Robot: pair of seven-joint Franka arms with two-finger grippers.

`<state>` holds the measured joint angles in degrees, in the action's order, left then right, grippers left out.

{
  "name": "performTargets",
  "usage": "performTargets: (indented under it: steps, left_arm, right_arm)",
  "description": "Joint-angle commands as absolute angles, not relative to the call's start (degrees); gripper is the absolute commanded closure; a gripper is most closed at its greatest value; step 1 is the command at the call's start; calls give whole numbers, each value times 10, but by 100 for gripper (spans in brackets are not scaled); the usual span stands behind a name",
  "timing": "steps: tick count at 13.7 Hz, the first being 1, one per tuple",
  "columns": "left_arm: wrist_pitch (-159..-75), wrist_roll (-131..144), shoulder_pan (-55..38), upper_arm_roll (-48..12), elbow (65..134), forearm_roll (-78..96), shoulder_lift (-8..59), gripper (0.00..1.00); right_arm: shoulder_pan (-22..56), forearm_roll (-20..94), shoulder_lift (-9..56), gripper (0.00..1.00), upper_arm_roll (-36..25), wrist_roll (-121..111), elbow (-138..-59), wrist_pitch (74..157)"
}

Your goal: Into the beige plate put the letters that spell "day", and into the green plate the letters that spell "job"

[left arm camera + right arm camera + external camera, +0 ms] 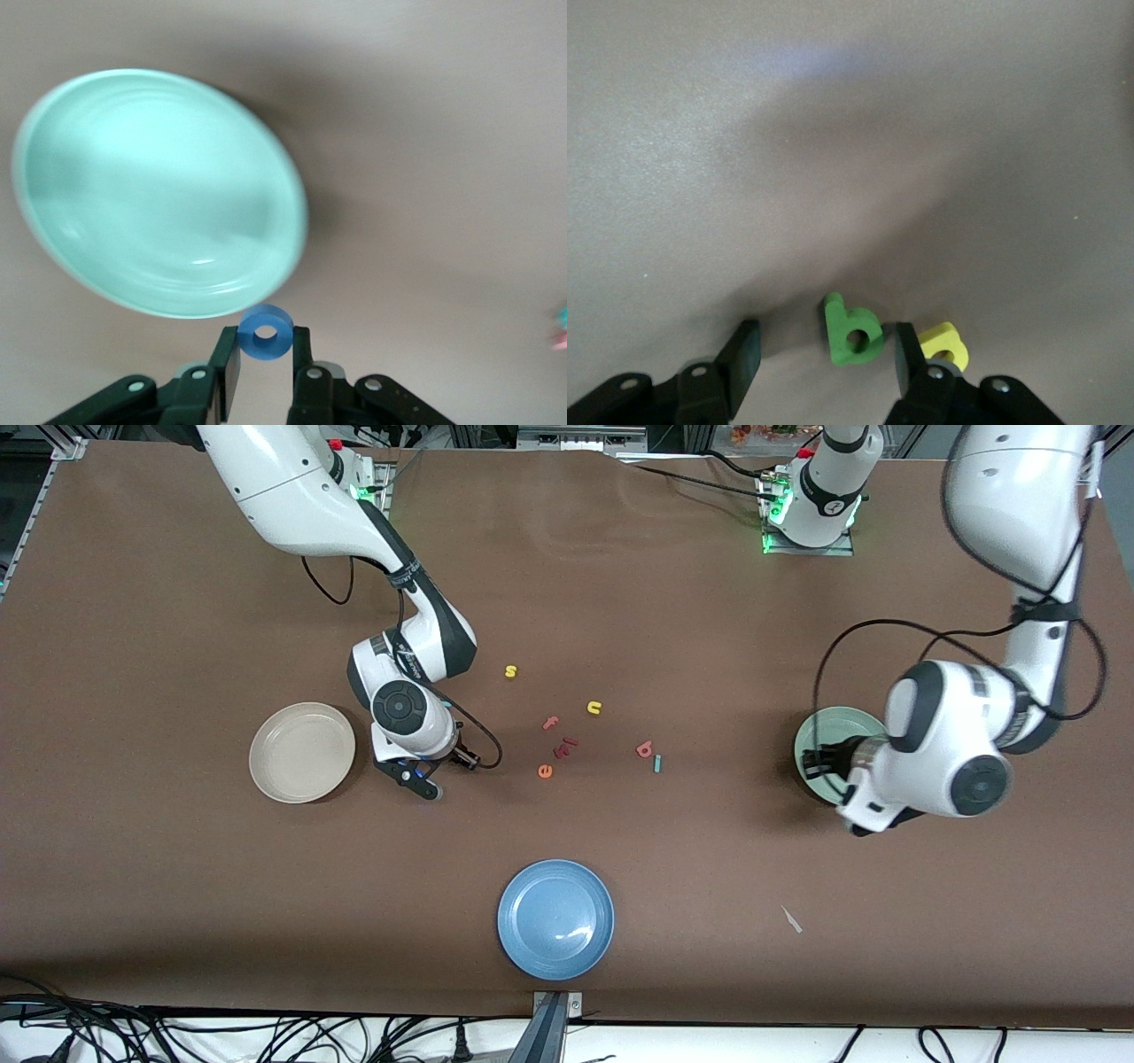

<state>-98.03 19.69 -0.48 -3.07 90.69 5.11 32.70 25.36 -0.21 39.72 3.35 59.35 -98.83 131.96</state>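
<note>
Judging by looks, these foam letters are featherlight, soft and a bit squashy, so a gentle pinch across the flat sides should do. Nearest the front camera, the right gripper [819, 359] sits low beside the beige plate [302, 752], fingers apart around the green d [852, 334], with the yellow a [946, 344] just outside one finger. The pink b [644, 749] and teal j [657, 763] lie mid-tabletop. The left gripper [266, 365] holds the blue o [265, 332] clamped by its rim over the green plate [159, 190].

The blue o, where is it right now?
The blue o sits pinched in the left gripper, up in the air just off the rim of the green plate, at the left arm's end of the table.
</note>
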Motion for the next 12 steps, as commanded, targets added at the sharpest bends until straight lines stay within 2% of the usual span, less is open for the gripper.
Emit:
performTargets:
  steps: [1,3,4,6,7,8,10,12]
  left_arm:
    - [-987,136,21,-35,959,4,334,100]
    - [-1024,112,40,-35,979,-1,351,96]
    - [-1050,111,44,-36,996,-1,357,87]
    - [-1071,111,47,-36,1012,-1,357,54]
    - [-1071,111,47,-36,1011,-1,353,23]
    - [-1068,112,46,-36,1007,-1,345,0]
    - [-1067,126,39,-38,1004,8,317,0]
    - [-1072,183,38,-74,998,22,306,2]
  right_arm:
    - [257,-11,393,30,33,605,-1004,1330]
    - [257,-11,391,34,33,605,-1007,1331]
    - [257,-11,391,37,33,605,-1007,1331]
    - [257,-11,390,61,33,605,-1007,1330]
    - [257,-11,391,68,33,605,-1007,1330]
    - [257,-11,391,74,33,605,-1007,1330]
    - [257,-11,391,87,33,605,-1007,1330]
    - [257,-11,387,91,32,601,-1005,1327]
